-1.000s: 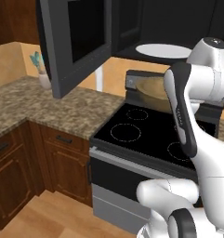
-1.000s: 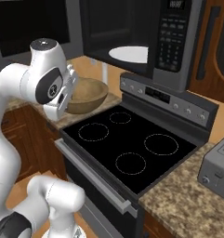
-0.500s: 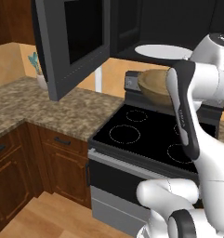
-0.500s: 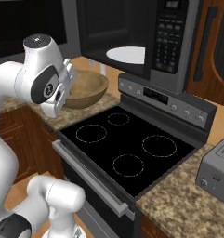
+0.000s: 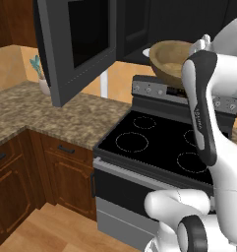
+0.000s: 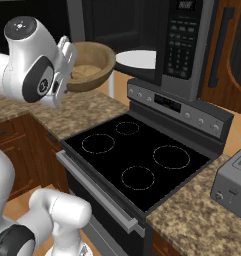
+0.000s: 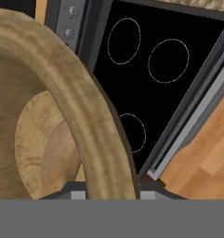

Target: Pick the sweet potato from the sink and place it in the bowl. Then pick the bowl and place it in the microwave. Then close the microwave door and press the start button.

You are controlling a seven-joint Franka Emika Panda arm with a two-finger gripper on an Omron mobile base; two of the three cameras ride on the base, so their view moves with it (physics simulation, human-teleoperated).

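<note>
Wooden bowl (image 6: 89,65), light brown, thick-rimmed, carried level above the black stove (image 6: 137,160) just short of the open microwave (image 6: 184,42) and its white turntable plate (image 6: 137,59), gripper (image 7: 111,193) pinching the rim, apparently for loading inside.

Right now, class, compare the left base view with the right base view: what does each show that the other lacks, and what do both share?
Left base view alone: a small plant on the counter.
Right base view alone: the microwave's button panel and a grey toaster.
Both: the wooden bowl raised above the black stove, near the white turntable plate.
</note>
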